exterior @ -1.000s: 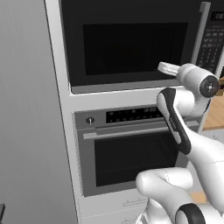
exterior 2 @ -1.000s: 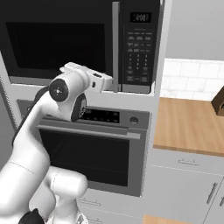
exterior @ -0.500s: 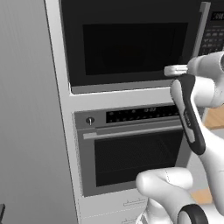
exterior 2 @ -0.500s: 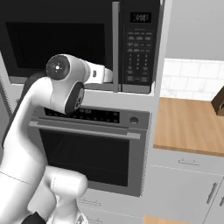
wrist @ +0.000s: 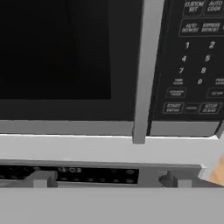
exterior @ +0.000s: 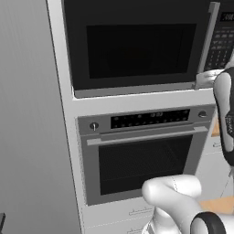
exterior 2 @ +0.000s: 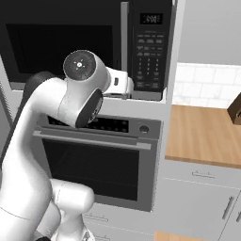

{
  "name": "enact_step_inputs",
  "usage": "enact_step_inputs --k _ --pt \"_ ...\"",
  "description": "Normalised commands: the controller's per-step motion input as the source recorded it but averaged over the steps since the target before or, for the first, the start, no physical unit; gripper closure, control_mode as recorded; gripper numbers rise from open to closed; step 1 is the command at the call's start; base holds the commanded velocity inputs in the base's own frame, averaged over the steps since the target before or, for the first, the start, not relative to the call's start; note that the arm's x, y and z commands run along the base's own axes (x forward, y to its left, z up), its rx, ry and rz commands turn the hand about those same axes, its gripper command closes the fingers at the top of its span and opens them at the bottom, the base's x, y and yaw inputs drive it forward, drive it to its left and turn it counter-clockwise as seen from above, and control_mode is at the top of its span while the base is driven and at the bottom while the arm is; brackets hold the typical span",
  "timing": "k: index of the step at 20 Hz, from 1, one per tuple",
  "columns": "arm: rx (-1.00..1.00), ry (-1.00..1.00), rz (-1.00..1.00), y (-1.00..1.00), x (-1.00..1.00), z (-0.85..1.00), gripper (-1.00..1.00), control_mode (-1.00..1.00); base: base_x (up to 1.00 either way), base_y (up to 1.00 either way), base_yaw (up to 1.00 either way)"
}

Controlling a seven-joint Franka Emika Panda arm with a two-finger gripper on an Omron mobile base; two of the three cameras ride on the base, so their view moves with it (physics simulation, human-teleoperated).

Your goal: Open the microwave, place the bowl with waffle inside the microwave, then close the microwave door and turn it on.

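The microwave (exterior: pixel 137 45) sits built in above the oven (exterior: pixel 141 155), and its door (wrist: pixel 65 57) is shut. The door's silver handle (wrist: pixel 146 65) runs vertically along the door's right edge, just left of the keypad (wrist: pixel 194 65). In the hand view the handle stands slightly right of centre, its lower end just above the white ledge between the two appliances, and the two finger tips (wrist: pixel 40 179) rise at the bottom, one well to each side of it. The gripper (exterior 2: pixel 123 86) is wide open and holds nothing. It sits near the bottom of the handle, in front of it and apart from it. Judging from this, the handle lies ahead of and somewhat above the jaws, so the arm would need to go forward and up to bracket it
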Motion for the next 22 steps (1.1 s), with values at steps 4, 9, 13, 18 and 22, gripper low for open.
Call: enact_step_inputs --k 4,9,13,18,22 --pt "0.06 -0.05 0.01 -0.73 -0.04 -0.23 -1.00 -1.00 0.00 0.00 0.00" --pt "0.16 -0.19 -0.07 -0.79 0.08 0.00 -1.00 -1.00 0.00 0.00 0.00" --pt "0.06 -0.18 -0.02 -0.44 0.20 0.00 -1.00 -1.00 0.00 0.00 0.00" --pt "-0.02 -0.20 0.00 0.05 0.00 0.02 -1.00 -1.00 0.00 0.00 0.00" --pt "-0.08 -0.16 0.00 0.31 0.00 0.00 -1.00 -1.00 0.00 0.00 0.00"
